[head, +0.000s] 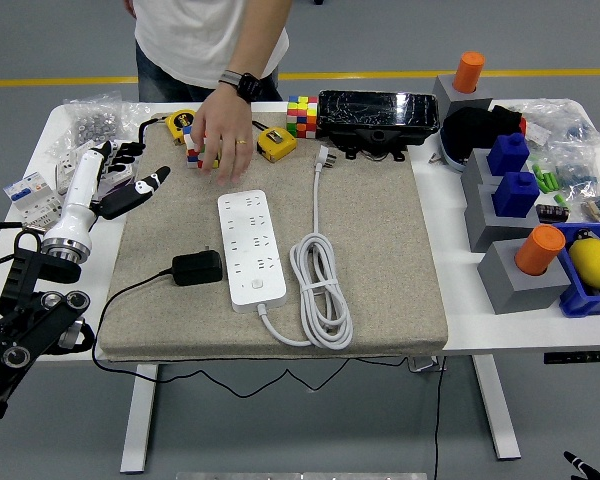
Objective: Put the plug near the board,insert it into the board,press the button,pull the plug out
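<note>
**Left hand held clear, plug loose on the mat**

Left hand point(120, 180) is seen raised over the table's left edge, its dark fingers point(145, 186) spread and nothing held; the right hand is out of view. Nearer than the raised hand, near the mat's point(400, 290) left edge, the black plug point(198, 267) lies free beside the white board point(251, 247), its thin black cord trailing off the near edge. The plug is judged light, rigid and smooth-sided, so slipping under a loose pinch is likely; a firm grip across its broad body, clear of the prongs and cord, is suggested. The board is judged light enough to slide when pushed. At the far edge, a person's hand point(218, 135) is over the colour cubes point(202, 146).
</note>
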Robot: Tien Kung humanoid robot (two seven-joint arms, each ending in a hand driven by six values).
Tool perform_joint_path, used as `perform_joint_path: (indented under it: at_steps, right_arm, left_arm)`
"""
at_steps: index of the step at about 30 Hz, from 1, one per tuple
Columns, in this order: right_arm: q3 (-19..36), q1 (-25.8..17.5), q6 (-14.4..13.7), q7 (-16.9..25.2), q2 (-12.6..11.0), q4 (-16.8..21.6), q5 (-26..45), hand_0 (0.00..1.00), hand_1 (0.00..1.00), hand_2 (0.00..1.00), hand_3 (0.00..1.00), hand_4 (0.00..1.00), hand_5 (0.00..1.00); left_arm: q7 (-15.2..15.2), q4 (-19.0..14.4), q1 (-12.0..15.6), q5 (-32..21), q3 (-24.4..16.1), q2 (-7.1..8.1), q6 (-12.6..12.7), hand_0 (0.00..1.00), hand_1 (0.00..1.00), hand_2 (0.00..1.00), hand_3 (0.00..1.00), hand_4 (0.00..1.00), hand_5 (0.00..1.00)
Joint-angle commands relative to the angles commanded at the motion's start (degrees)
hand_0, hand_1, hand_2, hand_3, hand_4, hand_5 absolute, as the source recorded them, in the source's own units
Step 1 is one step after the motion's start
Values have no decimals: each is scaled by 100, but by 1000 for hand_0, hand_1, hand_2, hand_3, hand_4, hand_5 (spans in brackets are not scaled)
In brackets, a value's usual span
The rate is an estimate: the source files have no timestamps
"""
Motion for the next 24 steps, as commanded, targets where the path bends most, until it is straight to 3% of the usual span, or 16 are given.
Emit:
perform_joint_path:
  at_steps: [8, 24]
  right_arm:
    - [-13, -3, 2, -4, -3, 0, 9, 580, 673, 686, 617, 985, 524]
    - [-27, 7, -2, -6, -6, 9, 6, 580, 673, 685, 616, 984, 523]
  left_arm:
    - [87, 81, 125, -189, -328, -84, -43, 663, 691, 684, 633, 864, 465]
    - [159, 64, 317, -204, -710, -88, -121, 651, 672, 673, 613, 844, 440]
